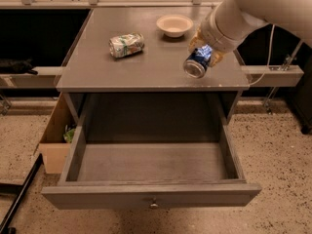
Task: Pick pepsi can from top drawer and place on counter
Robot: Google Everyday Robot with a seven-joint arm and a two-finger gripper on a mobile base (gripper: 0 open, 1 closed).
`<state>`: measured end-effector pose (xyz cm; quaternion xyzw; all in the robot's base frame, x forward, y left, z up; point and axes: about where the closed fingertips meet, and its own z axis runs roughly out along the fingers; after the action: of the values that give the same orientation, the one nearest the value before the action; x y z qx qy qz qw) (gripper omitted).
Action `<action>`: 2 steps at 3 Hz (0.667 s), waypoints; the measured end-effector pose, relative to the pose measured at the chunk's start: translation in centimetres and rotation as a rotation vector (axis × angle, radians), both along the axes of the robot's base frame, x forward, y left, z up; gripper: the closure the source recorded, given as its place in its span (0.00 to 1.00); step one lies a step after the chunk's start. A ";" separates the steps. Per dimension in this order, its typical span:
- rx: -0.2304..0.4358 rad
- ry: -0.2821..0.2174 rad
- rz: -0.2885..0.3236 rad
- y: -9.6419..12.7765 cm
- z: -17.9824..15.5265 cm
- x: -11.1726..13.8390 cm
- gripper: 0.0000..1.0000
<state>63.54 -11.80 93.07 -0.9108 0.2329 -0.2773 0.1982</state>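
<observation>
**Gripper clamped on can over counter, drawer open**

The gripper (pixel 205 51) sat over the right part of the counter (pixel 146 74), near its front edge, on the end of a white arm (pixel 243 13) that came in from the upper right. Its yellowish fingers (pixel 195 41) were closed around the can (pixel 197 62). The can was tilted, with its silver end pointing down and toward the camera. Whether it touched the counter could not be told. The bowl (pixel 174 25) stood just behind and left of the gripper. A dented green can (pixel 126 44) lay on its side well to the left. Below and in front of the gripper, the drawer (pixel 151 194) was pulled out, with a knob (pixel 154 204) on its front panel. A box (pixel 54 145) sat on the floor far down-left, beside the drawer.
</observation>
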 end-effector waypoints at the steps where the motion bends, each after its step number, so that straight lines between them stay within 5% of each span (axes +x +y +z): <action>1: -0.014 0.011 -0.016 0.5 -0.3 1.6 1.00; 2: -0.002 0.005 0.004 5.0 1.3 8.7 1.00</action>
<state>72.19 -6.81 94.34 -0.9121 0.2313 -0.2750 0.1972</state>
